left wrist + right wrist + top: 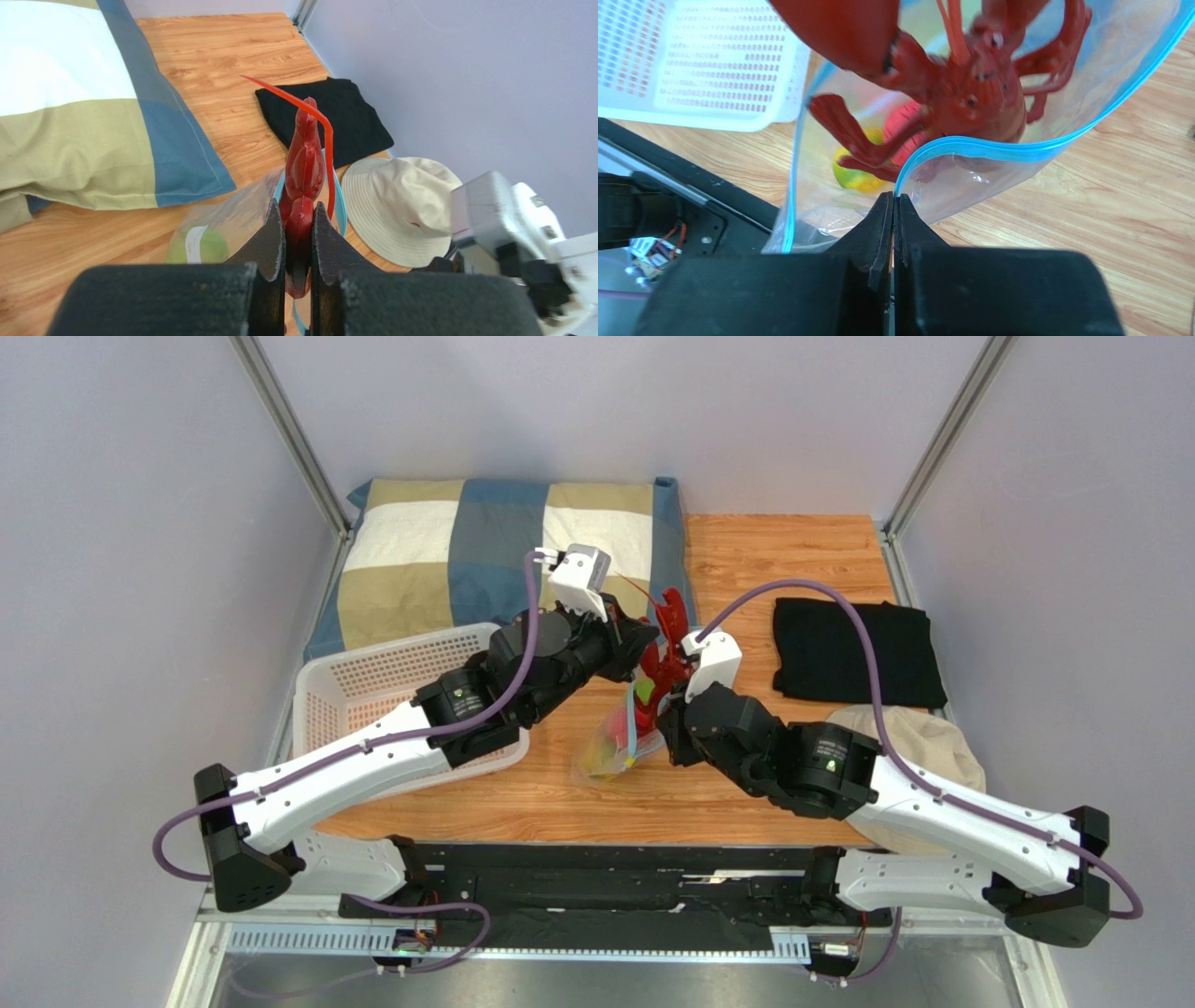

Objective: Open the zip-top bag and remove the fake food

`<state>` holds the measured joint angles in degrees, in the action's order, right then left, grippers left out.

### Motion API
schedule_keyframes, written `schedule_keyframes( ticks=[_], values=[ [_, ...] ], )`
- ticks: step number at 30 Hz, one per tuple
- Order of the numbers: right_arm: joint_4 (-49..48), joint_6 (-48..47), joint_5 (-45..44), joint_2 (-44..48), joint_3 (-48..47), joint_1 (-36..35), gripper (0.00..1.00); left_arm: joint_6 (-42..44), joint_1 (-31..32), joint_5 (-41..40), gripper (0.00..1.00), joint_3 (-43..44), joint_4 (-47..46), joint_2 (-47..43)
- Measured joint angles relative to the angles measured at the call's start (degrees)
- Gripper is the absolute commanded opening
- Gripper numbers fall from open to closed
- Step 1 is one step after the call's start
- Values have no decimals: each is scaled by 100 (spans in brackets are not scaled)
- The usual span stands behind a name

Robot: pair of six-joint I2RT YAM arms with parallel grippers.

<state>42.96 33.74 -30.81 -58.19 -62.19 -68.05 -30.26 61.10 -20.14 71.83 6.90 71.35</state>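
My left hand (298,213) is clamped almost closed on a front claw of the red lobster (306,157). The lobster sticks straight out past the fingertips, its thin feelers curving beyond. My right hand (893,201) is pinched fully shut on the blue zipper rim of the zip-top bag (969,183). The bag's mouth gapes open just beyond those fingertips, and the lobster's head and legs hang in the opening. Deeper in the bag, past the right hand, I see a yellow-green piece (854,175) and a pink-red piece (910,126). The white basket (703,63) sits on the table (1088,231), off to that hand's left. Ahead of my left hand lies a black cloth (337,115), with a pale hat (400,203) to its right and a pillow (70,105) to its left.
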Motion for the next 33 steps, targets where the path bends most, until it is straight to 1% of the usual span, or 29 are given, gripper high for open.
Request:
schedule_keyframes(
  ticks=[3,7,10,16,22,27,30,33],
  values=[
    [-17,-55,-11,66,-151,-39,0,-101,2,70,0,0,-7,63],
    [0,-155,-13,-46,-590,-50,0,-94,2,286,0,-28,-190,192],
    [13,-190,-15,-74,-651,-50,0,-26,13,374,0,-31,-315,245],
    [125,-162,-7,-426,-675,-50,0,282,92,291,0,-28,-330,247],
    [205,-50,-66,-369,-420,-52,0,389,146,26,0,98,46,114],
    [391,35,-164,-221,-85,-52,0,291,144,-470,0,625,732,-247],
    [391,44,-151,-164,31,-50,0,201,142,-710,0,699,798,-603],
    [358,39,-63,-162,46,-50,0,94,20,-761,0,732,750,-844]
  ],
)
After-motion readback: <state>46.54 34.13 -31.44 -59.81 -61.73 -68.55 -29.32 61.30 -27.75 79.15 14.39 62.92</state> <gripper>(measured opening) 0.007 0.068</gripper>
